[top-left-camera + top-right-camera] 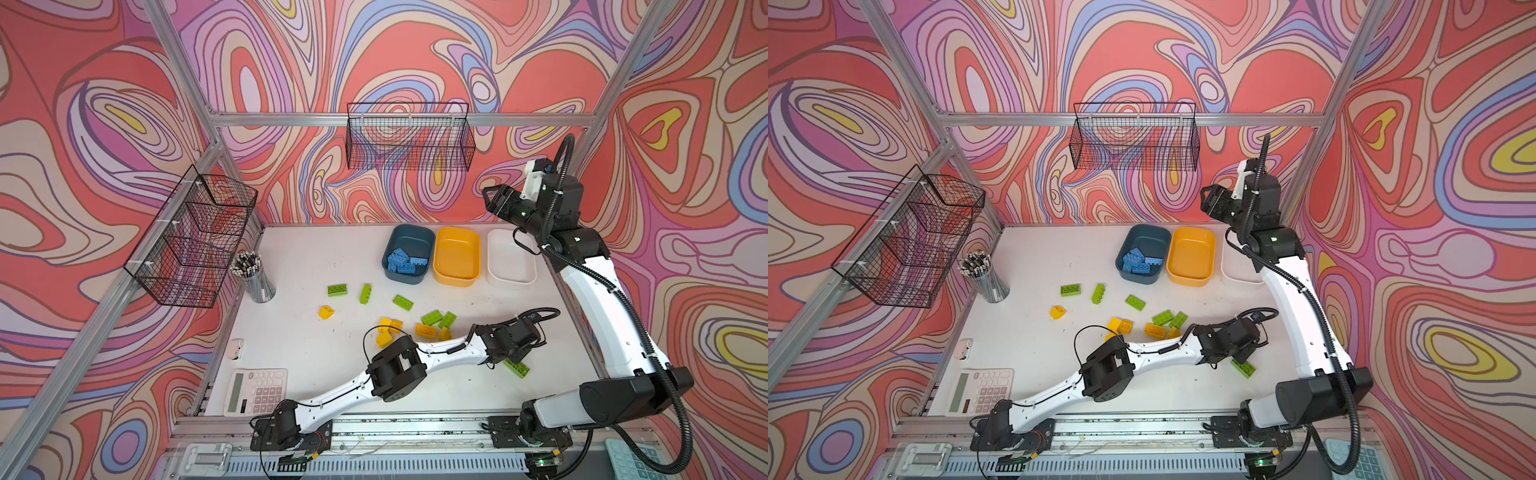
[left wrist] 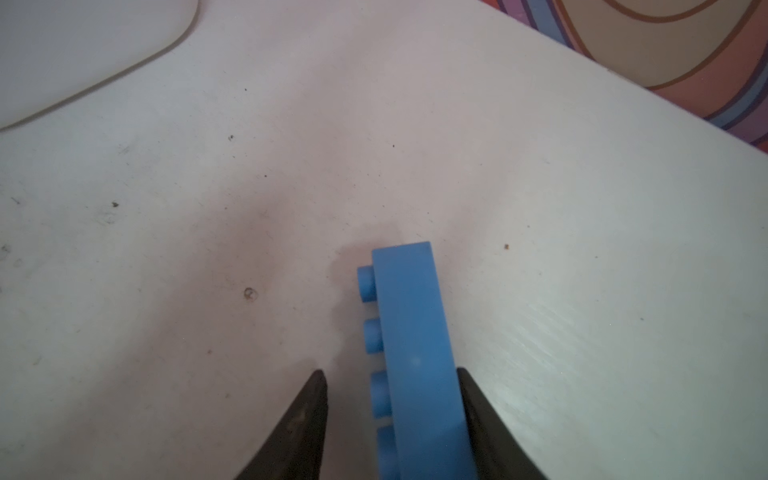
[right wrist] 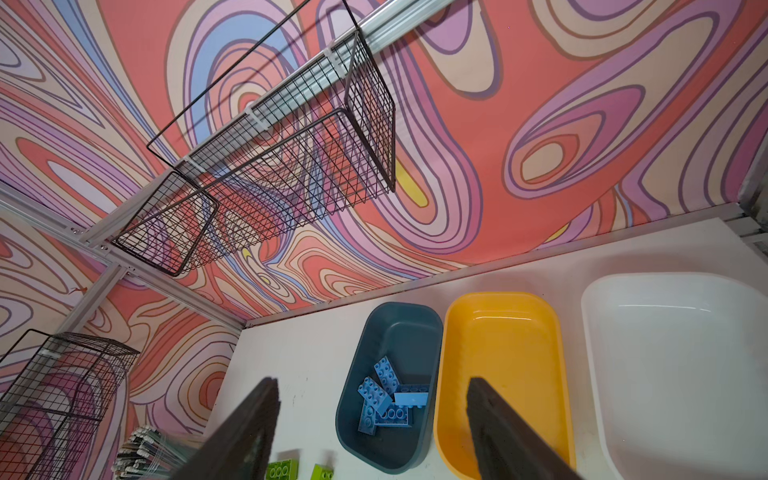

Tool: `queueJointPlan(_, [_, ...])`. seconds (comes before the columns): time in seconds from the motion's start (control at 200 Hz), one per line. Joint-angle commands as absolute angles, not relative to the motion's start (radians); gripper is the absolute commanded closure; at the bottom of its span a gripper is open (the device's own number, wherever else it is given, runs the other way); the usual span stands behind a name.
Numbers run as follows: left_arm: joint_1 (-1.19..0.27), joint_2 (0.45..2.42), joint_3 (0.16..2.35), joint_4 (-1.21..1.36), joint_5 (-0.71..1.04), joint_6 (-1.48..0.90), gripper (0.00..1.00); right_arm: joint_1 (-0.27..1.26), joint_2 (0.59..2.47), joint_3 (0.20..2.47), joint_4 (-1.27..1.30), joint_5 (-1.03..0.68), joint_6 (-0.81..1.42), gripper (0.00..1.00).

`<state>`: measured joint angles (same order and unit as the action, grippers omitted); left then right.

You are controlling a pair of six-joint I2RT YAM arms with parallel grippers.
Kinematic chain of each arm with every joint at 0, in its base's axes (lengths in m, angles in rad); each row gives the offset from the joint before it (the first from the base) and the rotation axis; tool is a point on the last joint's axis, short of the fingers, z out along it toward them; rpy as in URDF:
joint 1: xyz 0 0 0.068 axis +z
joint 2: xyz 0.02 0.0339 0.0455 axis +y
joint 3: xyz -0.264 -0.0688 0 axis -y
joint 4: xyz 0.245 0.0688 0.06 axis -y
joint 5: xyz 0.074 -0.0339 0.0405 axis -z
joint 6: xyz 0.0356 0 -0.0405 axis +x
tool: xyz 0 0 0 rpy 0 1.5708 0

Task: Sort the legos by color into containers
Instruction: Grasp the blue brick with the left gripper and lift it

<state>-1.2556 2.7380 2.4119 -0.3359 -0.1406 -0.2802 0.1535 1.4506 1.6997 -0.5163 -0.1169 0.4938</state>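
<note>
A blue lego (image 2: 411,332) lies on its side on the table between the jaws of my left gripper (image 2: 388,370). One finger touches its smooth face; the other stands a gap away from the studs. In both top views this gripper (image 1: 517,353) is low at the front right and hides that lego, with a green lego (image 1: 516,368) beside it. Green legos (image 1: 365,294) and yellow legos (image 1: 426,331) lie scattered mid-table. At the back stand the teal container (image 1: 411,235) with several blue legos (image 1: 405,262), the yellow container (image 1: 457,255) and the white container (image 1: 511,257). My right gripper (image 3: 372,380) hangs open and empty above them.
A mesh pencil cup (image 1: 257,278) stands at the left, with a calculator (image 1: 255,391) and a small white object (image 1: 235,349) at the front left. Black wire baskets hang on the back wall (image 1: 409,137) and the left wall (image 1: 191,241). The table's right edge is close to the left gripper.
</note>
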Motion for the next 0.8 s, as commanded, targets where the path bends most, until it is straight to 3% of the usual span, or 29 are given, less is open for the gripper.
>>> queueJointPlan(0.0, [-1.256, 2.704, 2.378, -0.360, -0.148, -0.265, 0.57, 0.152, 1.427, 1.687, -0.505, -0.118, 0.484, 0.25])
queueJointPlan(0.155, [-1.258, 2.681, 2.339, -0.334, -0.158, -0.261, 0.69, 0.152, 1.414, 1.664, -0.505, -0.111, 0.482, 0.25])
queueJointPlan(0.361, [-1.257, 2.640, 2.290, -0.296, -0.183, -0.238, 0.77, 0.153, 1.399, 1.637, -0.508, -0.109, 0.479, 0.25])
queueJointPlan(0.796, [-1.239, 2.419, 2.055, -0.165, -0.150, -0.211, 0.78, 0.153, 1.397, 1.611, -0.509, -0.105, 0.473, 0.25])
